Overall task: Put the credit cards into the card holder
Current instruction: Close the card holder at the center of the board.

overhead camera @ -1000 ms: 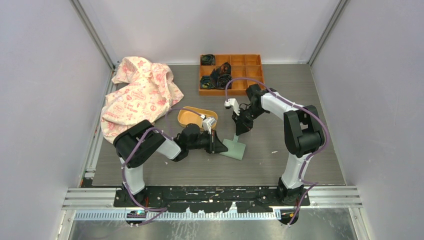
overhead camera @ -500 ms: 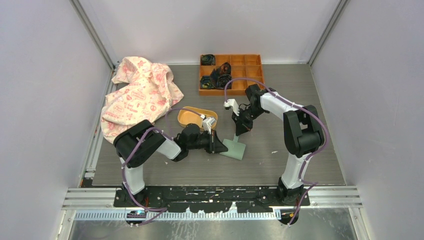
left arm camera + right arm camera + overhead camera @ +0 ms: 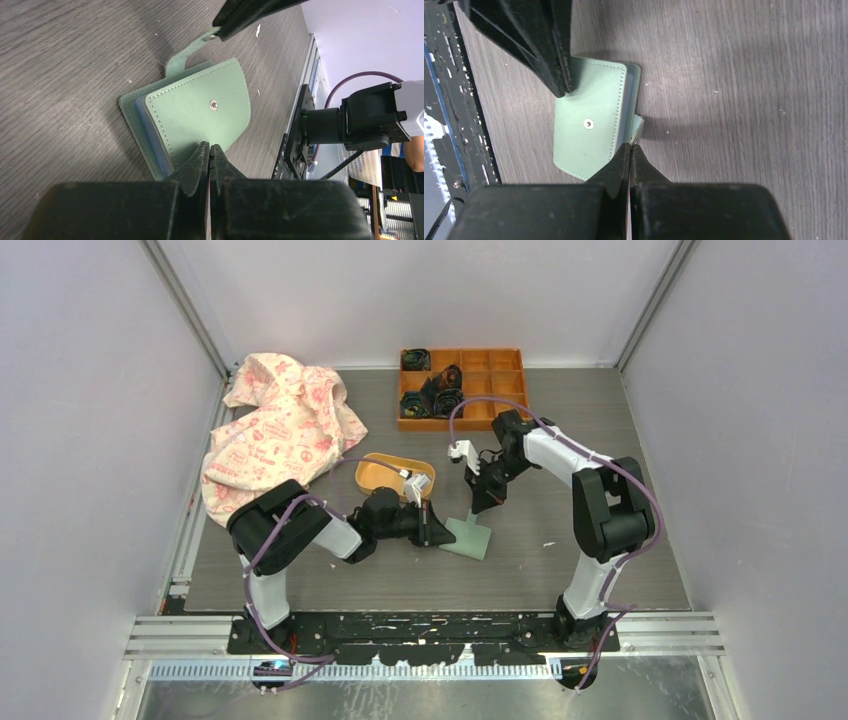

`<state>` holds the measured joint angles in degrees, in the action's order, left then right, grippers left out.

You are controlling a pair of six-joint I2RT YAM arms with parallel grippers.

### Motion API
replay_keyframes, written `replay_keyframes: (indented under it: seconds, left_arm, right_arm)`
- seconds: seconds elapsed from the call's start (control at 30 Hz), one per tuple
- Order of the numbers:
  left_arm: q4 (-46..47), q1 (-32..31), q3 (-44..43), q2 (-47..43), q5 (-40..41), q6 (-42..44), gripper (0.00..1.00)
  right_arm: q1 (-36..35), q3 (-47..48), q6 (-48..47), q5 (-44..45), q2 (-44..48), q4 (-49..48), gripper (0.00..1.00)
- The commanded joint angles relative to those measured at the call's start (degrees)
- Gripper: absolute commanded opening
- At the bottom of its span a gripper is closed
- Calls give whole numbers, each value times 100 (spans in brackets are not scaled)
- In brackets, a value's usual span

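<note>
The mint-green card holder point(image 3: 470, 538) lies closed on the table, snap stud point(image 3: 213, 104) facing up. My left gripper point(image 3: 441, 535) is shut, and its fingertips point(image 3: 202, 150) press on the cover's near edge with nothing between them. My right gripper point(image 3: 474, 508) is shut on the holder's strap point(image 3: 181, 56), which it holds up off the table. In the right wrist view that strap point(image 3: 638, 126) runs into my closed fingertips point(image 3: 623, 152). No credit cards show in any view.
A yellow-orange oval dish point(image 3: 378, 472) sits just behind my left wrist. An orange compartment tray point(image 3: 508, 358) with dark items stands at the back. A crumpled pink-patterned cloth point(image 3: 280, 425) covers the back left.
My right wrist and elbow have shifted slightly to the right with the strap. The left arm and the card holder have stayed put.
</note>
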<state>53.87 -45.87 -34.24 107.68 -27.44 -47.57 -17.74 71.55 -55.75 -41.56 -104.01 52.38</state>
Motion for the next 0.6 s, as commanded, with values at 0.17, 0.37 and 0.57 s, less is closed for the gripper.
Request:
replay_keyframes:
  seconds: [0.17, 0.37, 0.57]
  left_arm:
    - [-105, 49, 110, 1, 138, -22, 0]
    - [-97, 49, 162, -45, 126, -57, 0]
    - [1, 44, 182, -37, 58, -134, 0]
  right_arm:
    - [-422, -329, -377, -21, 659, 43, 1]
    - [-616, -561, -577, 237, 782, 40, 1]
    - [-776, -829, -622, 378, 1018, -110, 1]
